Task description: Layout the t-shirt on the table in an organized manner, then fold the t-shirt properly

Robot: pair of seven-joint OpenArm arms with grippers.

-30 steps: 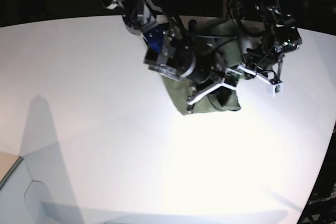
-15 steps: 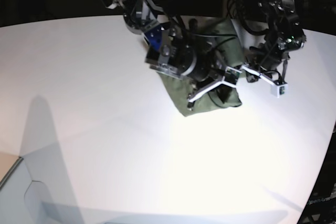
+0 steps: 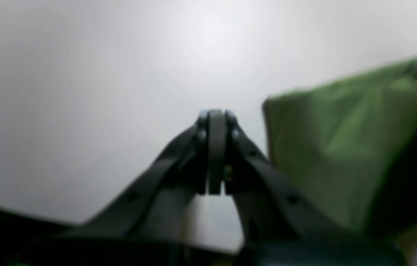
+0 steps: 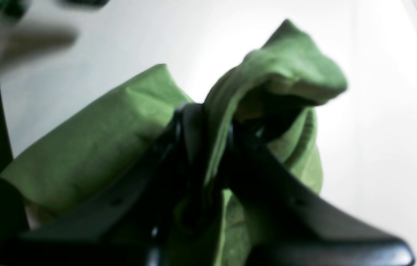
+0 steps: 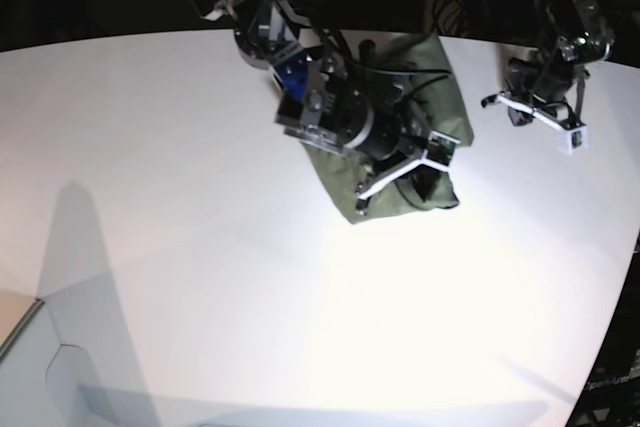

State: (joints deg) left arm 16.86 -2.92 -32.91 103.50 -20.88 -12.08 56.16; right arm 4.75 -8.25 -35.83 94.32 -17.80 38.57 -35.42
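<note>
The olive-green t-shirt [image 5: 400, 162] lies bunched on the white counter [image 5: 200, 197], toward its twelve o'clock edge. The right gripper [image 4: 203, 122] has its fingers pinching a fold of it. The left gripper [image 3: 214, 118], fingers pressed together and empty, hangs at the shirt's three o'clock. No writing is legible.

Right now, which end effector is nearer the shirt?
Right. The right end effector is clamped on a fold of the shirt; the left end effector hangs shut and empty off to the shirt's side, above the table.
</note>
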